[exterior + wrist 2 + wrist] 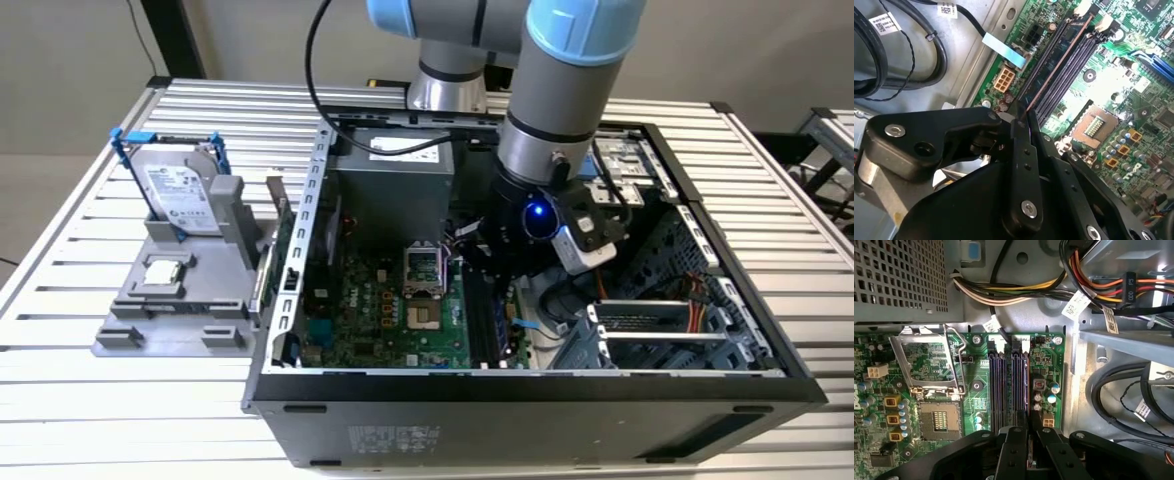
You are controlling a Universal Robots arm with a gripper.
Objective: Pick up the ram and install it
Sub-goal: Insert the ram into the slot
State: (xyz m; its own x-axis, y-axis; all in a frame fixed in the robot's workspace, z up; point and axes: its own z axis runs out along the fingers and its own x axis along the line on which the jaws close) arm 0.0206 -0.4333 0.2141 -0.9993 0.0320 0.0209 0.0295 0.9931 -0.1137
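The gripper (1026,117) holds the ram (1054,67) narrowly near its middle over the outermost memory slot (1026,385); press evenly, keeping it straight.

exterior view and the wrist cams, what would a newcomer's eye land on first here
First, the arm reaching down into the open computer case, its gripper low over the motherboard. In both wrist views the fingers pinch the ram, which stands edge-on in a memory slot beside the empty processor socket. On the exterior view's left, a hard drive stands upright in a grey holder.

Matt black plastic gripper (1024,125), glossy motherboard (979,385)
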